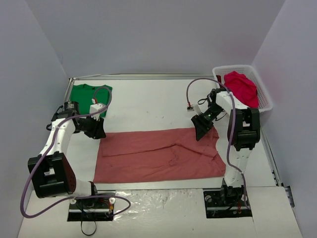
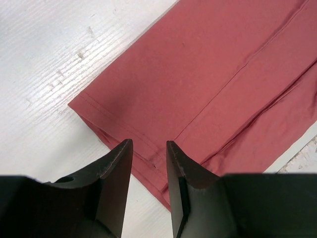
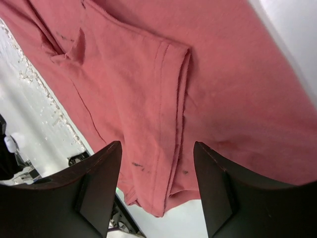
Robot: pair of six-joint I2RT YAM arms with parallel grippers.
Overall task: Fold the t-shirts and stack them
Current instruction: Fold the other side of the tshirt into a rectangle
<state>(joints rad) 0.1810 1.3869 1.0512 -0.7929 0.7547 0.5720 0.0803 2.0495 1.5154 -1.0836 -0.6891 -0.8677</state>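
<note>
A dusty salmon-pink t-shirt (image 1: 158, 156) lies spread flat across the middle of the table. My left gripper (image 1: 97, 131) hovers over its far left corner. In the left wrist view the gripper (image 2: 148, 144) is open and empty just above the hem corner of the shirt (image 2: 208, 74). My right gripper (image 1: 202, 131) hovers over the shirt's far right edge. In the right wrist view it (image 3: 157, 145) is half open above a folded-in sleeve (image 3: 171, 99). A green t-shirt (image 1: 89, 94) lies folded at the back left. A crimson t-shirt (image 1: 241, 87) is heaped in the basket.
The white lattice basket (image 1: 233, 68) stands at the back right corner. Grey walls close in the table on three sides. A crinkled plastic sheet (image 1: 158, 198) lies at the near edge between the arm bases.
</note>
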